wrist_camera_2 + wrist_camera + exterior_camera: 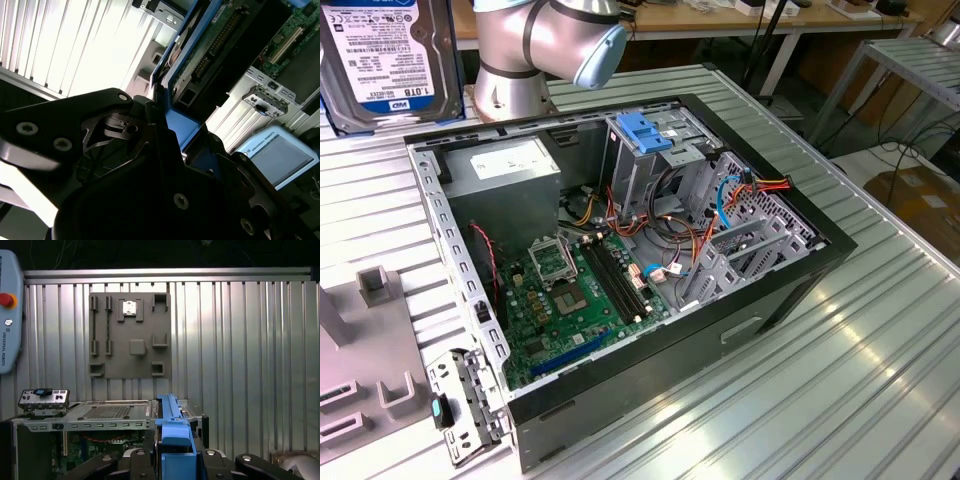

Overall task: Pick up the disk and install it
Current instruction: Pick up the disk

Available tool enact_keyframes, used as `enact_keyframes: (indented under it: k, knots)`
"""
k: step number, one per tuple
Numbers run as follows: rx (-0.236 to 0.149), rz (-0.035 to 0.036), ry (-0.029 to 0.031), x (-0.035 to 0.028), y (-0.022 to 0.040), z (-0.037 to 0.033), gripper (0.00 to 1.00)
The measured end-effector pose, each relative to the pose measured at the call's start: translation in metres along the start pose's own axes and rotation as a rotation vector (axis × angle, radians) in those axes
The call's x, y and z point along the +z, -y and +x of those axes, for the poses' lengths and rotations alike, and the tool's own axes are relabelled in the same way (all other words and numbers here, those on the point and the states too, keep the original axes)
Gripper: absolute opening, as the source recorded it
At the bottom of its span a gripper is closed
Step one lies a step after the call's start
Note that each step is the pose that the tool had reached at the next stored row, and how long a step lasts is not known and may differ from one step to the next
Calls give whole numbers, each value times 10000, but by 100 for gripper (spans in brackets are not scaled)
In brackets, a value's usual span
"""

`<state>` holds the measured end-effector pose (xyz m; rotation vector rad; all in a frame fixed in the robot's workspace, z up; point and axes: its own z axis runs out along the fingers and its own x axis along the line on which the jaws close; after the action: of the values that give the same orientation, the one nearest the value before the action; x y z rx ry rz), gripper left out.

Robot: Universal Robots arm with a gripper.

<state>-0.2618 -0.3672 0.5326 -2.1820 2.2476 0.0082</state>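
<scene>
the gripper (pixel 175 460) is clenched on the disk (pixel 380 55) by its blue rail, holding it above the table's (pixel 880 380) left side, clear of the open case (pixel 650 385). pickup looks done; installing calls for squaring the rails to the drive cage (pixel 655 165).

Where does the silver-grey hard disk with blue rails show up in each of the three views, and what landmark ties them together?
Exterior view: silver-grey disk with blue rails, label facing the camera, in the upper corner at the exterior view's left.
First wrist view: edge-on, blue rail toward the camera, between the black jaws.
Second wrist view: green circuit side showing, just beyond the jaws.
Shared landmark: the ribbed aluminium table.
</scene>
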Motion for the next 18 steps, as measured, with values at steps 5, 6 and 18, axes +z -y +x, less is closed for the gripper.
enact_keyframes:
  k: [5,6,18]
  knots:
    - [2,0,0,0,42,-1,37]
    - [2,1,1,1,59,-1,37]
    - [4,0,0,1,172,-5,37]
